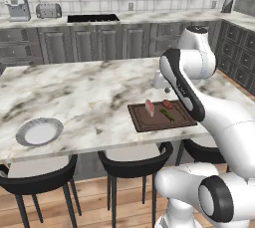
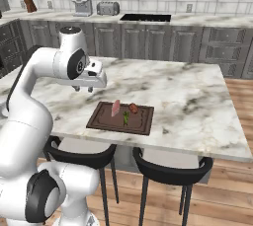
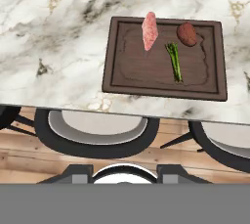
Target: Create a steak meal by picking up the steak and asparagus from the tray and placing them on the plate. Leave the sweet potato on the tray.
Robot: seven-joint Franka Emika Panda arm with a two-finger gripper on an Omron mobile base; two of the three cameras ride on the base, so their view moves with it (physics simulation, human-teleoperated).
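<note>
Two cameras ride behind me, one left, one right, both looking forward and down across the marble surface [image 1: 89, 92] from well back. Both catch the tray [image 1: 149, 122] near its front edge. The camera on my hand looks down on that tray from nearer, above the stools [image 3: 93, 130].

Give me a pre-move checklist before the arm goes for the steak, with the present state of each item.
1. Steak on the tray, nothing covering it: ok.
2. Asparagus lies apart from the steak: ok.
3. Sweet potato sits clear of the steak: ok.
4. Plate has no food on it: ok.
5. Gripper above the counter, nothing held: ok.
6. Jaws wide enough for the steak: cannot tell.
</note>
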